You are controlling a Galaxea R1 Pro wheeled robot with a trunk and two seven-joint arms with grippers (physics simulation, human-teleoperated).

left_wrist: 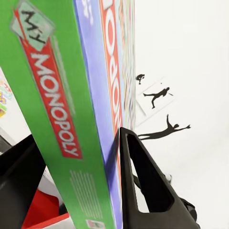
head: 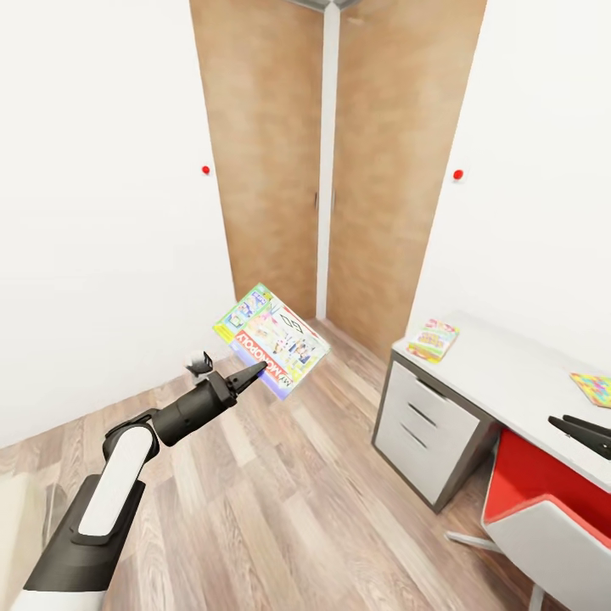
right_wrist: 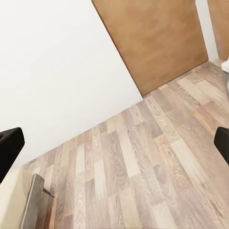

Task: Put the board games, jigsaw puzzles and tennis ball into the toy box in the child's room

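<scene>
My left gripper is shut on the lower edge of the white-green Monopoly board game and holds it up tilted over the wood floor. From the left wrist the box stands between both black fingers. On the light grey table at the right lie a red-green-yellow game box near the far corner and a multicolour jigsaw puzzle by the frame's edge. My right gripper hovers open over the table's near part with nothing in it. The toy box and the tennis ball are out of view.
White drawers sit under the table end, and a red-and-white chair is tucked beside them. Tall wooden doors fill the far corner between white walls. Black baseball-player prints hang on a wall. Open plank floor lies ahead.
</scene>
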